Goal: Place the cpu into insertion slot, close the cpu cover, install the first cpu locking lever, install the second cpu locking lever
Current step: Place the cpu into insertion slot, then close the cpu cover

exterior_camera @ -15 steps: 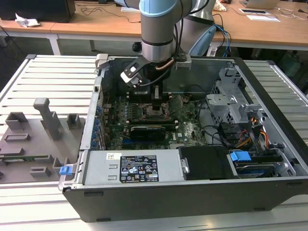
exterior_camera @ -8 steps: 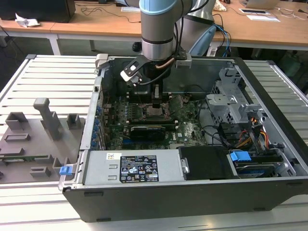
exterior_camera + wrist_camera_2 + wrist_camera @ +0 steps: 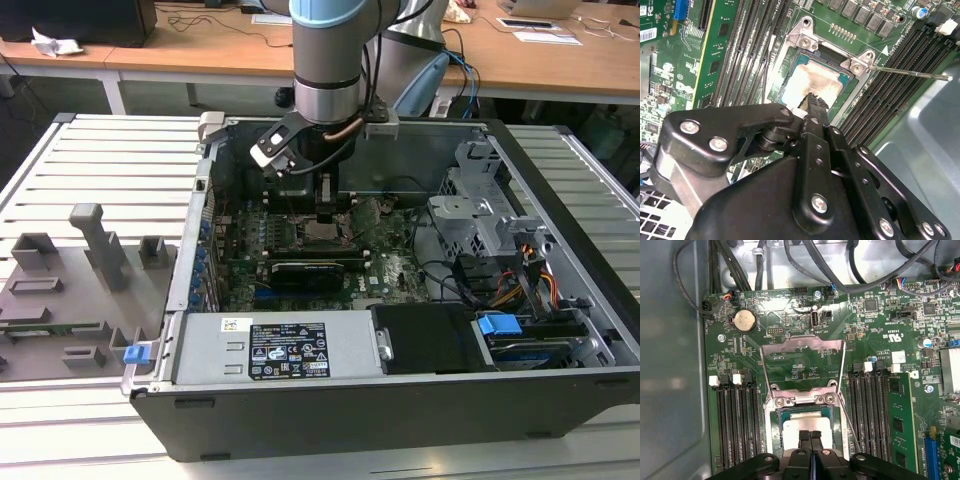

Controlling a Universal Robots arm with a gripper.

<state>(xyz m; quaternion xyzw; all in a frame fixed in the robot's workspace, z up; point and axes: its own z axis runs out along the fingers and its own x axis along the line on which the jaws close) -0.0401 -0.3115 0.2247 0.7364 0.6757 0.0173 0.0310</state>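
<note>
The cpu [image 3: 807,424] is lying flat inside the insertion slot [image 3: 773,435], with its silvery-beige metal top facing up toward the gripper [image 3: 811,434]. The chip is presenting a square outline with no evident long axis. Its edges are running parallel to the slot's frame and to the memory slot rows [image 3: 735,430] flanking it on both sides.

In both wrist views the gripper's two fingers are pressing together tip to tip with nothing between them. They are hanging directly over the middle of the chip; whether the tips are touching the metal top cannot be told.

The cpu cover [image 3: 805,343] is standing raised on its hinge at one edge of the slot, and the board is showing through its cut-out centre. A thin locking lever [image 3: 910,73] is sticking out sideways over the memory rows, free of the cover.

In the exterior view the arm is reaching down into the open computer case [image 3: 400,420]. A long black card [image 3: 305,270] is lying just beside the slot, and a drive cage [image 3: 480,210] is sitting well apart on the exterior view's right.
</note>
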